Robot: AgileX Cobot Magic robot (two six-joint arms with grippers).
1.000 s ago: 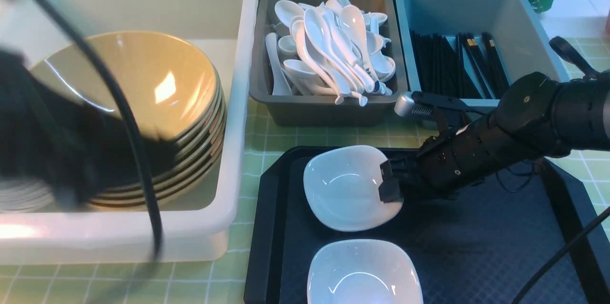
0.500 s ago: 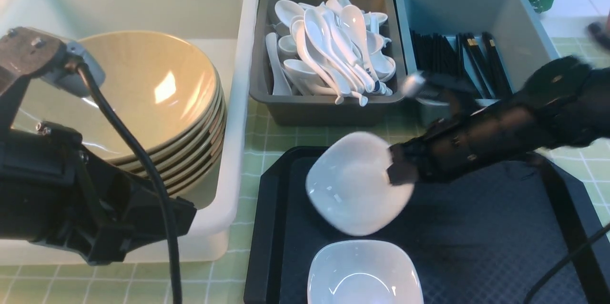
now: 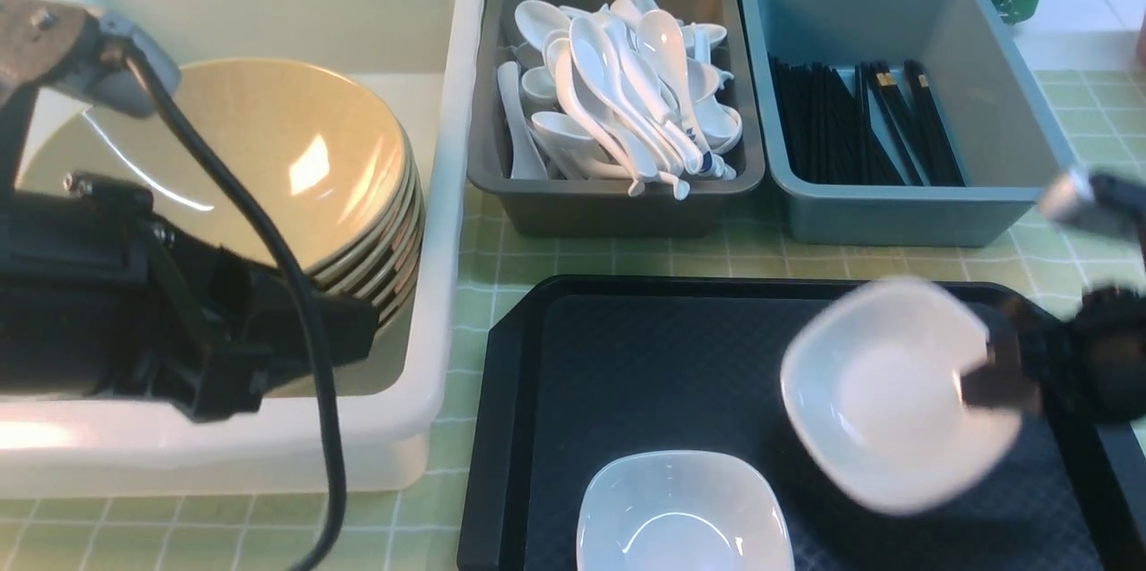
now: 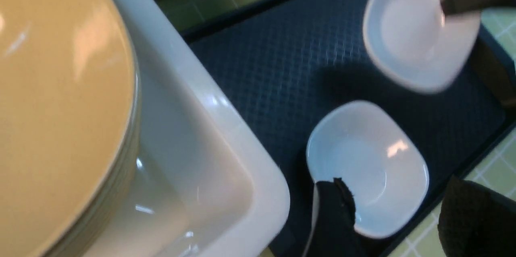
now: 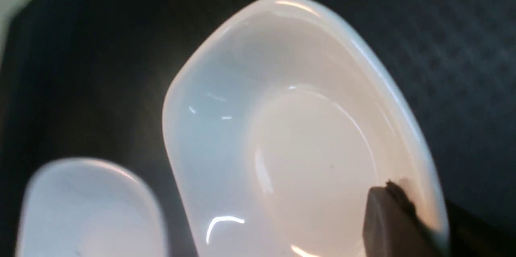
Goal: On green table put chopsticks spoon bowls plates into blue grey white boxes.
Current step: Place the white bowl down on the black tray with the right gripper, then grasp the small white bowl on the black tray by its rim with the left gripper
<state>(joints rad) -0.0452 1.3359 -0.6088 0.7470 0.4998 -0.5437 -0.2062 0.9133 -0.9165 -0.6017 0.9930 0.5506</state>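
A white plate [image 3: 882, 392] is held up over the black tray [image 3: 645, 356] by the right fingers [image 5: 387, 224].

The right fingers are closed tight on the rim at the plate's right side, with one finger inside the dish. The plate is tilted and blurred, lifted off the right part of the tray, and its shadow falls on the tray below. A second plate [image 3: 685, 513] lies flat at the near edge of the tray. The left fingers [image 4: 334, 216] stand apart with nothing gripped between them, near the front right corner of the white box [image 3: 452, 195], which holds a stack of tan bowls [image 3: 269, 150]. Behind the tray, on the green counter [image 3: 466, 347], the grey box [image 3: 618, 208] is full of white spoons [image 3: 618, 97]. Beside it, the blue box [image 3: 895, 213] holds black chopsticks [image 3: 859, 123].
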